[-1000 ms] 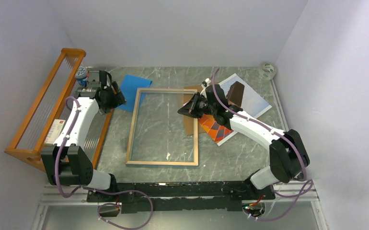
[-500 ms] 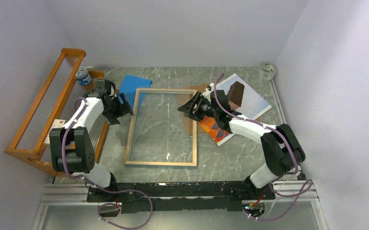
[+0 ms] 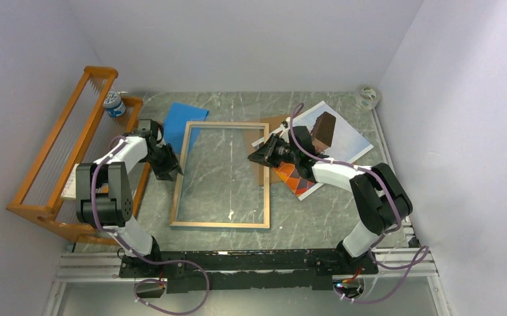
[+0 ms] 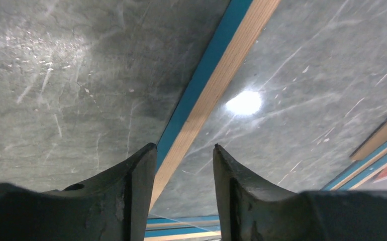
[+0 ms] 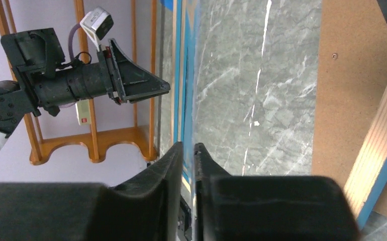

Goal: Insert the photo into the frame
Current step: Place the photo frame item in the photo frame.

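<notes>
**Frame lies back up, photo beside it**

We see the frame [image 3: 221, 224] flat in the middle of the worktop [image 3: 317, 210], light wood side up, a thin rectangle with the grey marbled surface showing through its glass. From the left wrist, its left rail shows a turquoise strip along the outer edge of the pale wood.

The photo [image 3: 346, 139] lies to the right of the frame, turned at an angle and partly covered by the right arm. We make out pale sky, a brown basket and orange-red panels near its lower corner. It overlaps a brown board [image 3: 263, 174], which reaches under the frame's right side.

The left gripper [image 4: 184, 148] is partly open, with the left rail running between its fingers. The right gripper [image 5: 188, 145] sits at the right rail, narrowed to a thin slit, and we see the edge of a clear sheet held in it.

An orange rack [image 3: 101, 71] stands at the far left, and a blue pad [image 3: 182, 118] lies beyond the frame's top left corner.
</notes>
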{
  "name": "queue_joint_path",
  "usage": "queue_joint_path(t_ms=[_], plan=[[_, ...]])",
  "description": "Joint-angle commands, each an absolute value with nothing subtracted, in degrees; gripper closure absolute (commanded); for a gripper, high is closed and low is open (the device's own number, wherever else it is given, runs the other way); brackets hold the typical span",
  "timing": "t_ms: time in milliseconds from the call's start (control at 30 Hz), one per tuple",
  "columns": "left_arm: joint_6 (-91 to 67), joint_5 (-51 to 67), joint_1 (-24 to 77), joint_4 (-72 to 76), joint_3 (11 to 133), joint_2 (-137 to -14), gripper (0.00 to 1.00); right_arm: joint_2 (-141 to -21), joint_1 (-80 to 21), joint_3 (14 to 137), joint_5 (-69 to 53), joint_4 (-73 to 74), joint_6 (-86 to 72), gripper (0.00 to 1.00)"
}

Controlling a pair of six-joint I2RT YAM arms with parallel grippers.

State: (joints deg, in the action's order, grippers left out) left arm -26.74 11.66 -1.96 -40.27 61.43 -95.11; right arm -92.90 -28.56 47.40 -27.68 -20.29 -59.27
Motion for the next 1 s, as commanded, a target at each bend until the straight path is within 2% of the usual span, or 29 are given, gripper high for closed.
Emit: queue_joint_path(t_ms=[0, 67, 167, 233, 367, 433, 533, 633, 833, 967], plan=[[-25.6, 14.1, -2.2, -39.2, 60.0, -95.2, 0.52, -94.4, -28.6, 48.8, -31.0, -26.0, -58.7, 0.73], [-25.6, 15.5, -2.1, -38.4, 59.3, -94.8, 0.57, -95.1, -28.6, 48.3, -31.8, -28.0, -59.9, 0.64], [-25.6, 18.8, -2.1, -37.0, 58.4, -94.3, 0.61, -96.0, -29.2, 47.9, -32.6, -29.6, -61.8, 0.65], [-25.7, 20.5, -2.1, -36.8, 58.3, -94.4, 0.63, -95.9, -29.4, 48.3, -32.3, -28.5, -62.0, 0.73], [-26.6, 25.0, -2.1, -34.9, 57.4, -94.2, 0.64, -93.8, -29.3, 50.0, -30.7, -23.0, -59.9, 0.95], [-27.2, 25.9, -2.2, -34.1, 56.8, -93.8, 0.64, -92.2, -28.9, 51.3, -29.9, -19.1, -58.4, 1.0], [-27.9, 25.9, -2.1, -33.2, 56.1, -93.3, 0.62, -89.3, -28.3, 53.5, -29.7, -13.0, -57.1, 1.0], [-27.6, 22.6, -2.1, -34.1, 56.2, -92.3, 0.54, -86.9, -27.9, 57.7, -30.3, -5.9, -55.8, 1.0], [-28.2, 15.7, -2.2, -35.6, 56.7, -87.3, 0.29, -84.8, -28.2, 63.5, -32.1, 1.0, -54.8, 1.0], [-30.1, 9.9, -2.2, -38.1, 58.1, -84.5, 0.29, -85.8, -28.6, 66.0, -34.2, 2.0, -55.0, 1.0]])
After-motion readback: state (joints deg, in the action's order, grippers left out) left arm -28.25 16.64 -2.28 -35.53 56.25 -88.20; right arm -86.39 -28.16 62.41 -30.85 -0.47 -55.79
